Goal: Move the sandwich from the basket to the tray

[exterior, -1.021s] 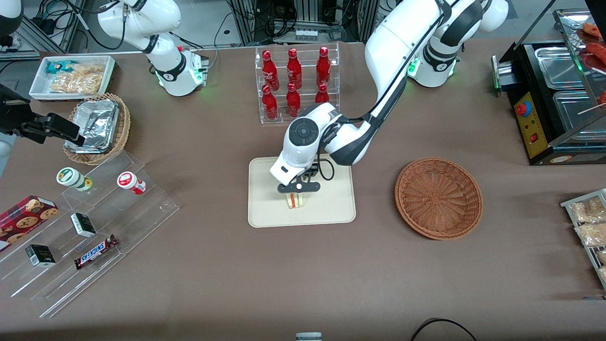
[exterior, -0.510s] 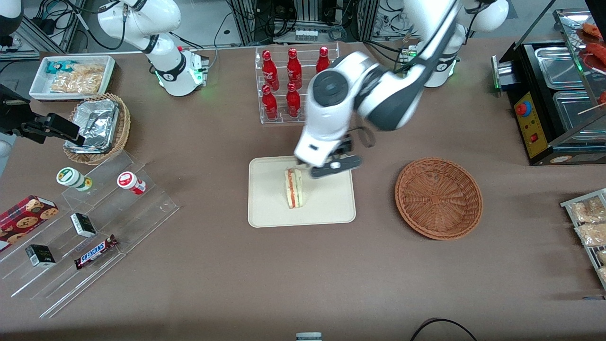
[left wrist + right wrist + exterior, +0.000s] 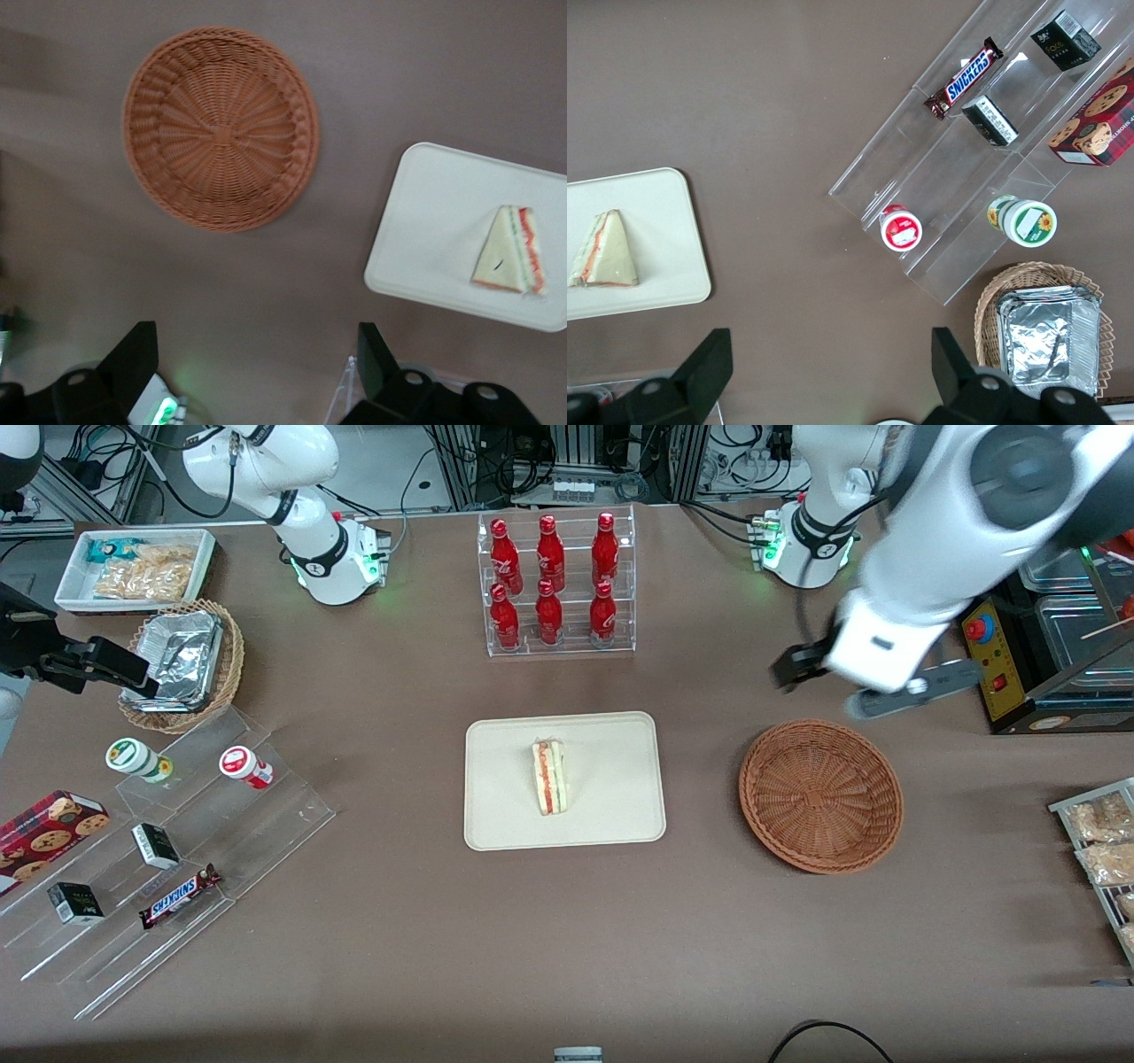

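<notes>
Nearest the front camera lies the flat cream-beige rectangular tray (image 3: 620,815), and on it the small triangular sandwich of pale white bread (image 3: 549,777), standing on edge in the tray's middle with its red-orange and light green filling stripes facing up. Beside the tray, toward my working end of the table, sits the round reddish-brown woven wicker basket (image 3: 820,794), with nothing in it and brown table between the two.

The front view gives only the sandwich's striped edge. My wrist camera shows the sandwich (image 3: 509,251) from another angle: a broad pale bread face, triangular, with the coloured layers along one side, resting on the tray (image 3: 425,239), and the basket (image 3: 221,140) well apart from it, its radiating weave plain to see. The parked arm's wrist camera adds the sandwich's other bread face (image 3: 604,251) and a clear acrylic stepped display (image 3: 983,168) that my own camera does not take in.

Farther from the front camera than the basket and raised above the table hangs my gripper (image 3: 904,693). In my wrist view its two dark fingertips (image 3: 133,354) stand wide apart with bare table between them; they hold nothing and touch nothing.

Farther still stands the clear rack of red bottles (image 3: 554,584).
</notes>
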Action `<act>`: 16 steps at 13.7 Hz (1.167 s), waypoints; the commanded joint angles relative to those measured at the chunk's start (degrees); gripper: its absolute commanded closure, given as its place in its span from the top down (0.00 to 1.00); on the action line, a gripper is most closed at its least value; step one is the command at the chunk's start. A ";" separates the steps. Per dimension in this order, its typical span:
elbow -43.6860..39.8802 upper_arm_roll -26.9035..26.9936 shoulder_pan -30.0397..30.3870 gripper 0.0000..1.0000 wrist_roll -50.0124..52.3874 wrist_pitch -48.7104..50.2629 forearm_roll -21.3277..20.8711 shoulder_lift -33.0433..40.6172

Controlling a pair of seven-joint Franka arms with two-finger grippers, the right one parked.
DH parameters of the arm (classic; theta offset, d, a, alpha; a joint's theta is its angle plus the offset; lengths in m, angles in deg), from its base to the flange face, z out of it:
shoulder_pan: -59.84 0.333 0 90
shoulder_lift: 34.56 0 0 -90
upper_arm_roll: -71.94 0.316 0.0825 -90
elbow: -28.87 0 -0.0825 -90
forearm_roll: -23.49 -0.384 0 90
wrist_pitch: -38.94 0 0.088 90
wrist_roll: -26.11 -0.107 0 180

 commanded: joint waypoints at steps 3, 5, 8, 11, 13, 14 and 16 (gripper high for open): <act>1.67 -0.46 8.25 1.00 -16.44 3.91 0.88 3.46; 1.58 -0.37 11.23 1.00 -20.05 4.53 0.71 3.46; -1.30 -0.37 13.78 1.00 -22.80 4.27 1.32 2.06; -2.02 -0.90 16.43 1.00 -26.20 4.62 0.97 1.44; -1.24 -0.81 16.52 1.00 -28.68 6.54 0.45 2.58; -0.28 -0.73 16.52 1.00 -28.69 6.81 0.18 3.28; 2.79 -0.99 16.17 1.00 -28.34 5.86 -4.54 5.73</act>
